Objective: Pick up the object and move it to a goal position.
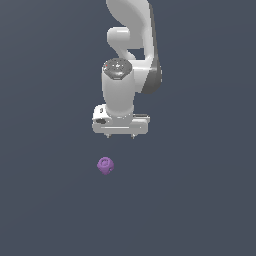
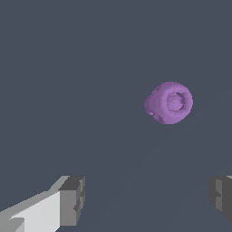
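Object (image 1: pixel 105 165) purple, lumpy, roundish, swirl-marked; end effector (image 1: pixel 120 136) spread wide, blocky grey fingertips (image 2: pixel 72 199).

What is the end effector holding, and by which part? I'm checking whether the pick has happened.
Nothing. The end effector is open with bare floor between its fingers, and the small purple lumpy block lies apart from it on the floor.

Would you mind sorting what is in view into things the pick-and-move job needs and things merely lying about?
Job:
- purple object, lying free
- gripper, open, apart from the object

Lying about:
- nothing else shows, only the plain dark surface
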`<state>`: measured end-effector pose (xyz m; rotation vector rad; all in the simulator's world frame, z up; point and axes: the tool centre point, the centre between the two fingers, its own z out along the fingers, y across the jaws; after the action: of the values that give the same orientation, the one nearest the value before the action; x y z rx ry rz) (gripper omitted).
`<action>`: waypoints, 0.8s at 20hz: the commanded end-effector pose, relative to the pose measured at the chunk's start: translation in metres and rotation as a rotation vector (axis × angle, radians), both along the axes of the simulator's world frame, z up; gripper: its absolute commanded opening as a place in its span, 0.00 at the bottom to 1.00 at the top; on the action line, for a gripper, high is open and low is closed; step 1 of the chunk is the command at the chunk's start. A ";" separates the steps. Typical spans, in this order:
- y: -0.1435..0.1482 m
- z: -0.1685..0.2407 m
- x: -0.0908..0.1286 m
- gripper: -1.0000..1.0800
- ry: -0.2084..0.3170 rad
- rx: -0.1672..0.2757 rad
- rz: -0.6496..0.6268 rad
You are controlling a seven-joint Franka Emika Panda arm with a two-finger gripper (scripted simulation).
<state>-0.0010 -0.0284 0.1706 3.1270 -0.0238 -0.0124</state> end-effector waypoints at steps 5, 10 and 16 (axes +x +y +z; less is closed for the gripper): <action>0.011 0.005 0.001 0.96 -0.005 0.001 0.010; 0.032 0.014 0.003 0.96 -0.015 0.003 0.038; 0.028 0.012 0.004 0.96 -0.014 0.004 0.020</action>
<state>0.0027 0.0013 0.1838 3.1303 0.0202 0.0112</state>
